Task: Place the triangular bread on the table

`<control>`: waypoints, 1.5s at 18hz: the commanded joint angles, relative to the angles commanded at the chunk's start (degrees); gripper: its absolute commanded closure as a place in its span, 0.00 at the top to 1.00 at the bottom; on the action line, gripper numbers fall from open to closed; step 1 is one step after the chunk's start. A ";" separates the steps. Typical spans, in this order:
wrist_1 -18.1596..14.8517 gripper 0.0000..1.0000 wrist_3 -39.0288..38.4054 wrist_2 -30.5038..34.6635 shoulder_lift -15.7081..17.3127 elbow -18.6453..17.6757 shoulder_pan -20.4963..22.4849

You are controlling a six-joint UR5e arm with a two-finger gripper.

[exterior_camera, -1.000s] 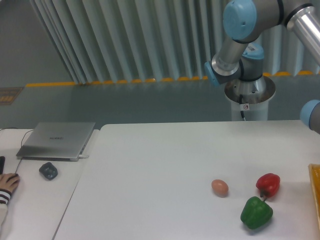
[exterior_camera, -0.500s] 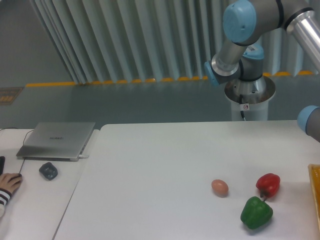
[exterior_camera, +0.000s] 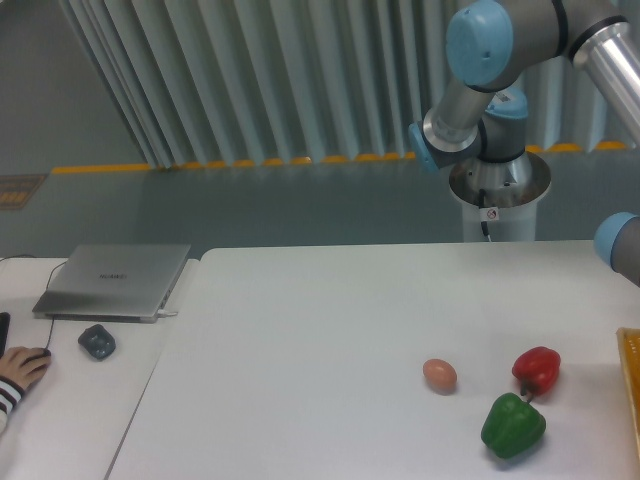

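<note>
We are looking at the table [exterior_camera: 330, 330], and we are finding no triangular bread anywhere on it. The only hint of where it may be is a yellow-orange strip [exterior_camera: 632, 390] at the table's right edge, cut off by the frame, too little of it showing for us to name it. The robot arm [exterior_camera: 500, 70] is rising behind the far edge of the table, and its lower link [exterior_camera: 622, 245] is just poking in at the right. Over the last second that link has been sliding a little lower and further into view, so we are judging that the arm is reaching off to the right, probably toward the bread. The gripper is lying outside the frame, so we cannot tell whether it is open or holding anything.

Near the front right corner the green pepper [exterior_camera: 513, 425], the red pepper [exterior_camera: 536, 369] and the egg [exterior_camera: 439, 375] are sitting just beside one another, unmoved. On the adjoining desk the laptop [exterior_camera: 115, 280] is lying closed, and a person's hand [exterior_camera: 20, 368] is shifting slightly at its left edge.
</note>
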 joint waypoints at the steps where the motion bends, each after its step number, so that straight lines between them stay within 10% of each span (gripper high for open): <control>1: -0.09 0.55 0.17 -0.09 0.09 0.00 0.00; 8: -3.16 0.34 0.61 -0.79 1.85 0.18 0.35; 27: -22.06 0.33 2.02 -13.97 10.55 0.79 3.34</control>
